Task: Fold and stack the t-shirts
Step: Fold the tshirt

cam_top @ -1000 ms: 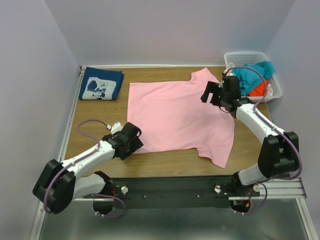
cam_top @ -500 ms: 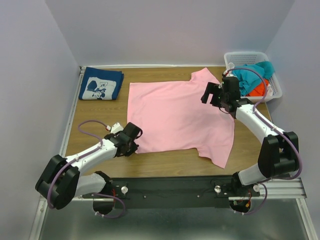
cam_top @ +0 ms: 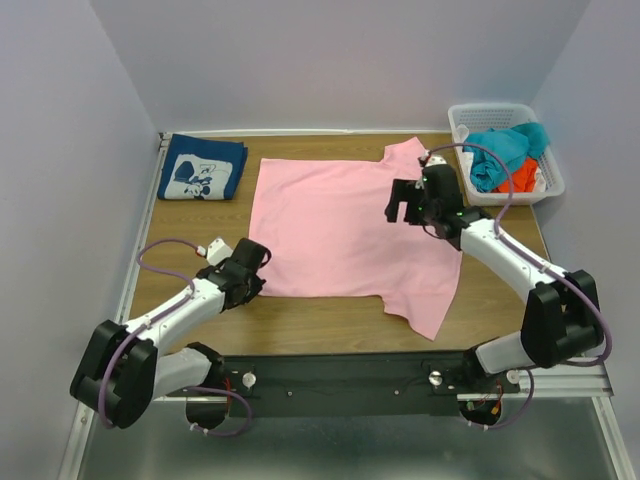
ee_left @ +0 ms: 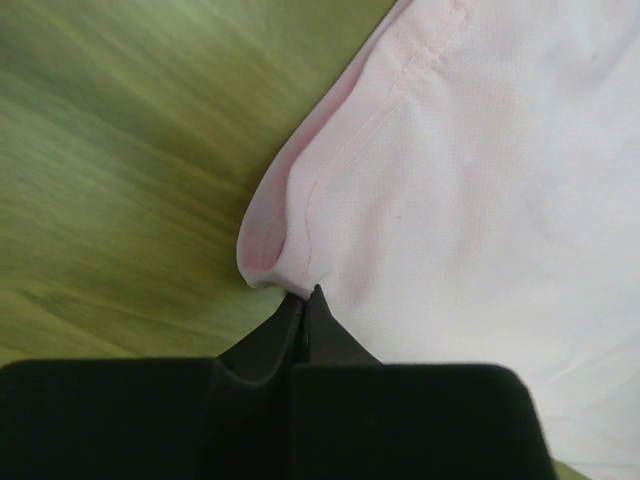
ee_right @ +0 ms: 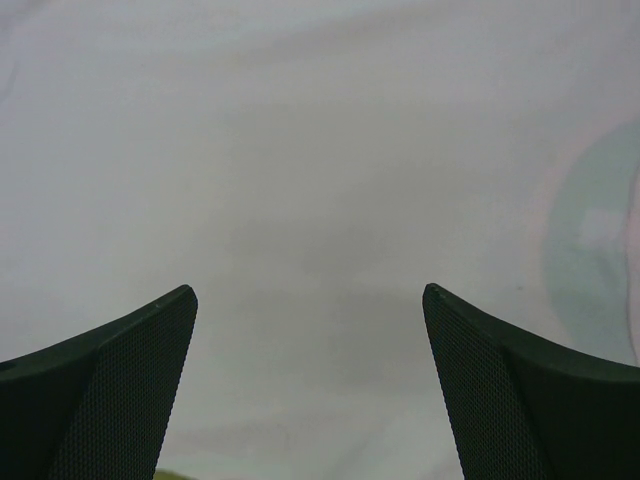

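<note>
One pink t-shirt (cam_top: 340, 230) lies flat, one navy t-shirt (cam_top: 203, 168) folded.

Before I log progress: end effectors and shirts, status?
Left end effector shut on pink t-shirt, near-left corner. Right end effector open over it. Navy t-shirt folded, far left. Nothing blocking.

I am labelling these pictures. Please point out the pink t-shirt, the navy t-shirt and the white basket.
pink t-shirt (cam_top: 340, 230), top external view, middle of its body.
navy t-shirt (cam_top: 200, 178), top external view, on its white print.
white basket (cam_top: 495, 106), top external view, far rim.
</note>
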